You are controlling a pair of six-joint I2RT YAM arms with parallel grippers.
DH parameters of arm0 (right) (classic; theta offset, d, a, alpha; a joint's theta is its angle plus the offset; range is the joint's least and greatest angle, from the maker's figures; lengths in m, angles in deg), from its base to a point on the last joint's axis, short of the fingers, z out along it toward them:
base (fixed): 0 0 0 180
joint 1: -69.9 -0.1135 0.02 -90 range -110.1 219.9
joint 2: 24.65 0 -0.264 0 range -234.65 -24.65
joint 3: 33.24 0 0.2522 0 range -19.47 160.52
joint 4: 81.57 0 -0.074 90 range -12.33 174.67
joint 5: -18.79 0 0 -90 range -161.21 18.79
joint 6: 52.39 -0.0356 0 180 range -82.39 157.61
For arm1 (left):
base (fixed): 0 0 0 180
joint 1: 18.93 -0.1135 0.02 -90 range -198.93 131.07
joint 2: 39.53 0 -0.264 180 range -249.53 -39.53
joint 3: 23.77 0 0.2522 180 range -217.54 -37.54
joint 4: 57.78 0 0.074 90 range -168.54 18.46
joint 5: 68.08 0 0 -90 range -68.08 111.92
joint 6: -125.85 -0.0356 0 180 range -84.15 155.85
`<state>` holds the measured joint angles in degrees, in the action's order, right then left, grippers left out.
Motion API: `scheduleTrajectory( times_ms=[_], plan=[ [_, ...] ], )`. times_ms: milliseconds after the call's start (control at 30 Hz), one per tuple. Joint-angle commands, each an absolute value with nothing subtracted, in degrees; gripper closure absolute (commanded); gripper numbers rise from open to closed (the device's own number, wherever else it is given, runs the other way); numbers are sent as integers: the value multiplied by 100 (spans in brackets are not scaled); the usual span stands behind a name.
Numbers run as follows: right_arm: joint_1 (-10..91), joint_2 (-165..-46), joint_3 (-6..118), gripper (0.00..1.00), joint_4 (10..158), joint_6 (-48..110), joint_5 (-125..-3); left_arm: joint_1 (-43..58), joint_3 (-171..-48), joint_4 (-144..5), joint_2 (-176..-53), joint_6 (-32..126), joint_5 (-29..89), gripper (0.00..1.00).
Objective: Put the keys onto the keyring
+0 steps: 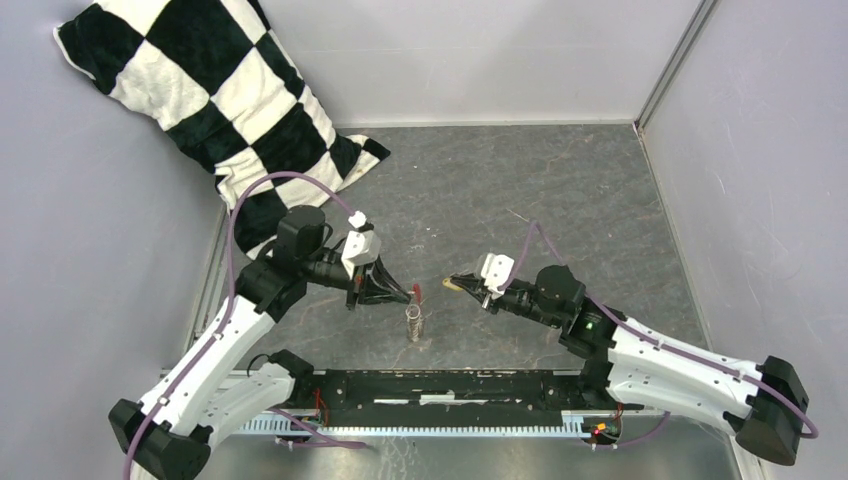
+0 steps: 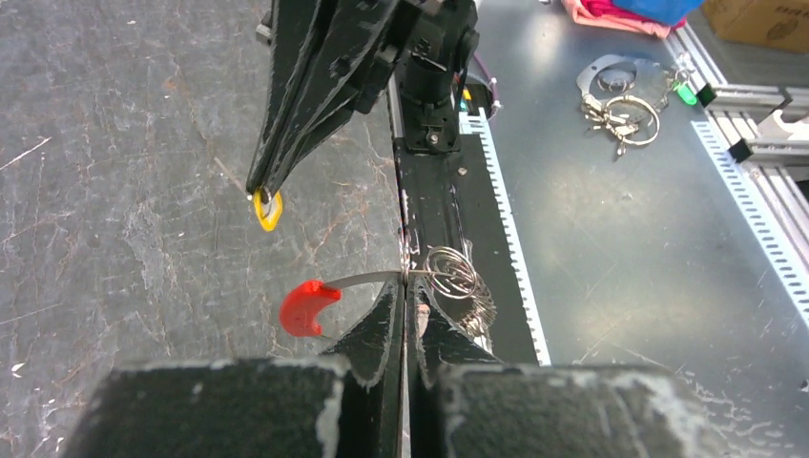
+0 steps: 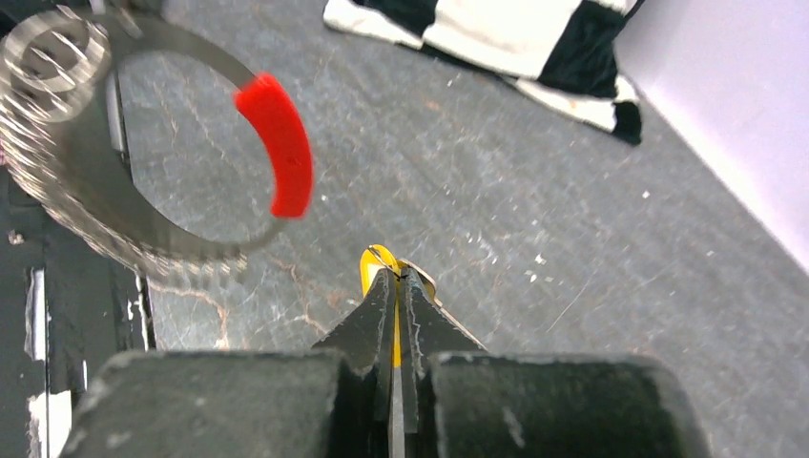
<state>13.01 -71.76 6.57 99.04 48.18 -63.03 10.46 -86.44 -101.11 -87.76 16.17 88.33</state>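
Observation:
My left gripper (image 1: pixel 408 293) is shut on the keyring (image 2: pixel 448 274), a thin silvery ring with a red sleeve (image 2: pixel 307 306) and small coiled rings hanging from it. The ring hangs well above the table (image 1: pixel 417 322). My right gripper (image 1: pixel 458 283) is shut on the key (image 3: pixel 380 268), whose yellow head sticks out past the fingertips; its blade sticks out to the side. In the right wrist view the keyring (image 3: pixel 105 234) with its red sleeve (image 3: pixel 280 143) hangs close ahead, up and left of the key. In the left wrist view the key (image 2: pixel 267 210) is a little beyond the red sleeve.
A black and white checked cushion (image 1: pixel 215 95) lies at the back left against the wall. Grey walls close the table on the left, back and right. A black rail (image 1: pixel 460 390) runs along the near edge. Spare rings and keys (image 2: pixel 620 100) lie off the table beyond the rail.

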Motion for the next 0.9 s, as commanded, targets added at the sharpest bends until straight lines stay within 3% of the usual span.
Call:
scheduleTrajectory(
  times_ms=[0, 233, 467, 867],
  plan=[
    [1287, -6889, 1240, 99, 9710, 5184, -6196, 1051, -8693, -8778, -9105, 2855, 9092, 98],
    [1286, -6883, 1559, 99, 9660, 5471, -6132, 1051, -8946, -8567, -9656, 3031, 8981, 98],
    [1041, -6761, 1394, 99, 9929, 5808, -6478, 1052, -8870, -7626, -9763, 4210, 8910, 98],
    [761, -6911, 1367, 99, 10468, 5800, -6498, 1051, -9032, -7603, -9718, 4209, 9098, 98]
  ],
)
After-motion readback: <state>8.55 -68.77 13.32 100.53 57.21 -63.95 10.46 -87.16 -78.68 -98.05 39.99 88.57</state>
